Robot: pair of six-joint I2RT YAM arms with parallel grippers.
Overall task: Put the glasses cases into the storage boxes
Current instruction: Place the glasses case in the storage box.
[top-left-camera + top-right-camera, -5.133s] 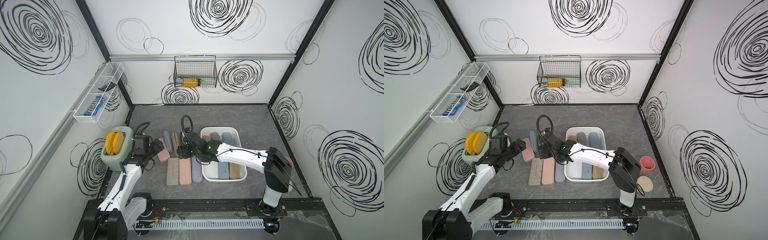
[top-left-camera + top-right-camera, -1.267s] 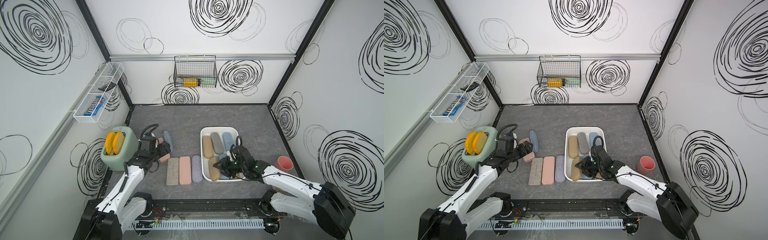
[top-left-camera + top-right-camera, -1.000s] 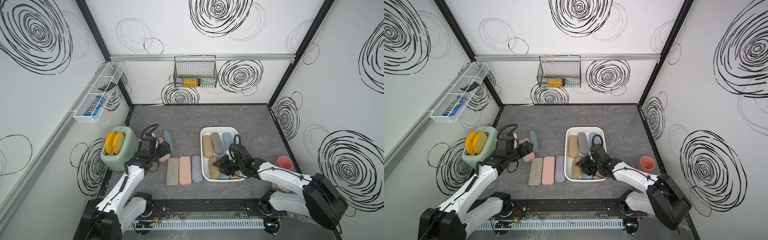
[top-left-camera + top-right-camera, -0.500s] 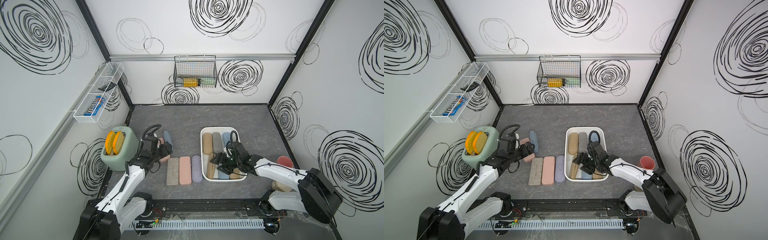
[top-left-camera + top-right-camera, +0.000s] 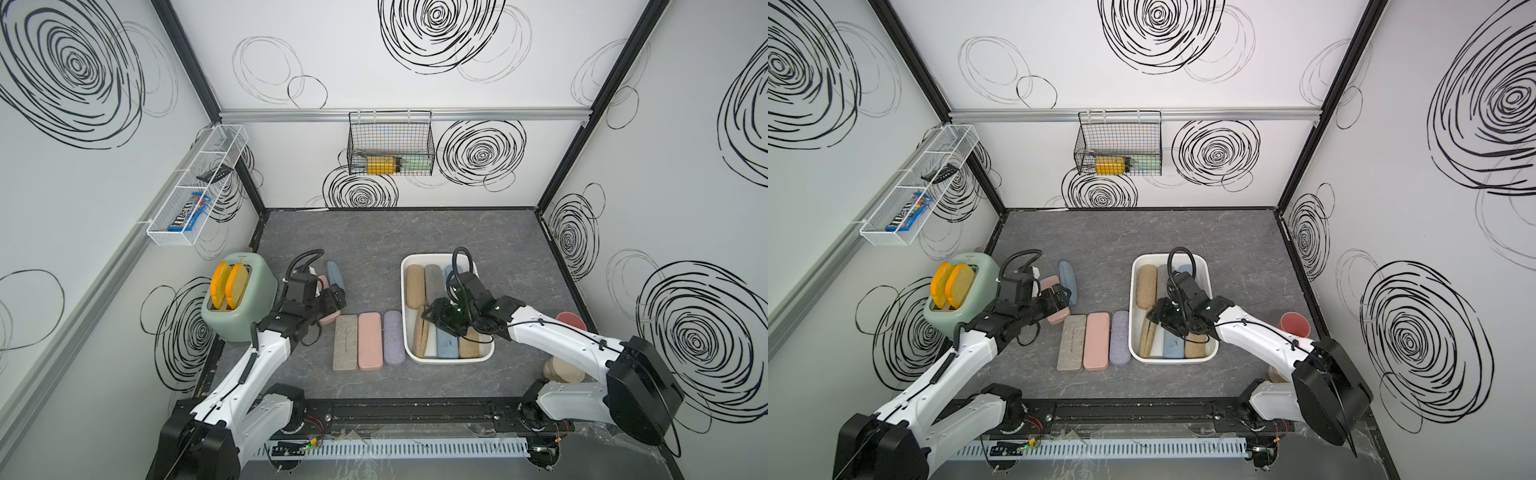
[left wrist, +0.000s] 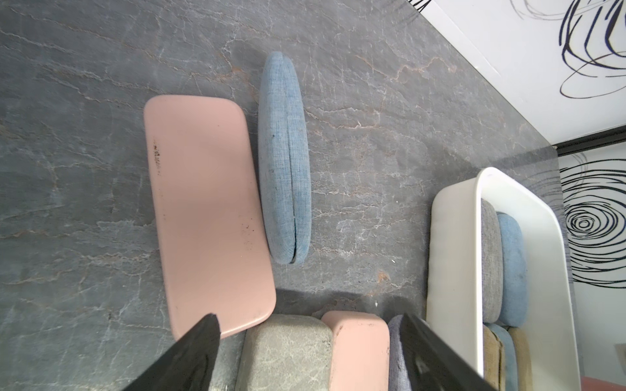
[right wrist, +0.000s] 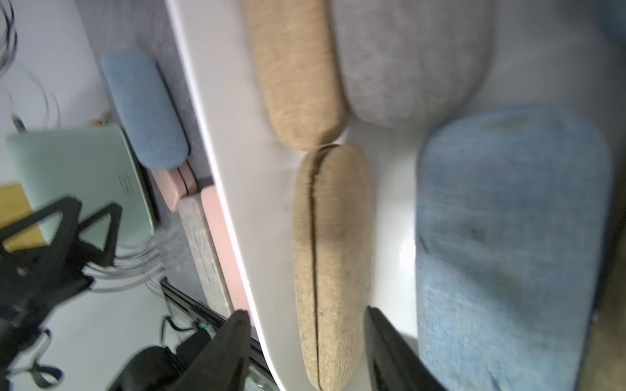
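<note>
The white storage box (image 5: 451, 360) holds several glasses cases in tan, grey and blue. A tan case (image 7: 332, 254) stands on its edge by the box's left wall (image 7: 230, 135). My right gripper (image 7: 306, 338) is open and straddles that case (image 5: 422, 336), with a gap on one side. On the table lie a grey-beige flat case (image 5: 345, 343), a pink one (image 5: 370, 340), a lilac one (image 5: 393, 337), a blue one (image 6: 284, 159) and a second pink flat one (image 6: 206, 210). My left gripper (image 6: 310, 335) hovers open and empty over the second pink flat case.
A green toaster (image 5: 239, 301) with two orange-edged slices stands at the left, close to my left arm. A red cup (image 5: 571, 322) and a tan cup (image 5: 563, 370) stand right of the box. Wire baskets hang on the back and left walls.
My right gripper has shifted left inside the box and released the tan case, which now stands on edge by the left wall. The left arm has barely moved.
</note>
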